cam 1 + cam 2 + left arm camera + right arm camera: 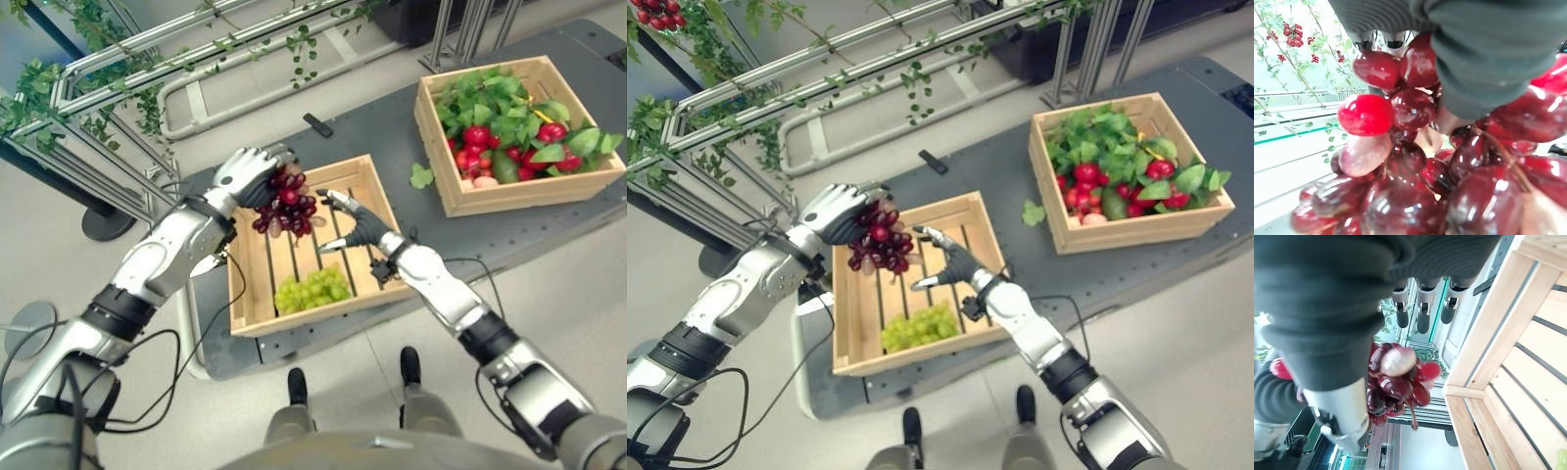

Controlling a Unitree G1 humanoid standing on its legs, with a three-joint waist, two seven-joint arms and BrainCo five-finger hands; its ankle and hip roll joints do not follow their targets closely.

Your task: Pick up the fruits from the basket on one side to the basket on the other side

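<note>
My left hand [247, 174] has its fingers curled round the top of a bunch of red grapes [287, 204], which hangs free above the far left corner of the near slatted crate [345, 168], touching nothing below. In the left wrist view the grapes [1415, 166] crowd right up against the dark cover, so the hold looks to be high on the cluster, near the stem (I cannot see the stem itself under my fingers). My right hand [351, 225] hovers over the middle of the same crate, fingers spread and relaxed, holding nothing; it sits just beside the hanging bunch.

A bunch of green grapes [313, 290] lies on the slats at the near edge of this crate. The far crate [534, 194], well off to my right on the dark table [382, 127], is already heaped with green leaves [495, 103] and red fruit [477, 136].

The step in hand, as I judge it, is passing the red bunch to my open right hand. To do it well I should keep the bunch lifted clear of the crate rim, move smoothly so the cluster does not swing and shed grapes, and keep my grip steady without crushing. My right hand should close high on the cluster before my left lets go.
</note>
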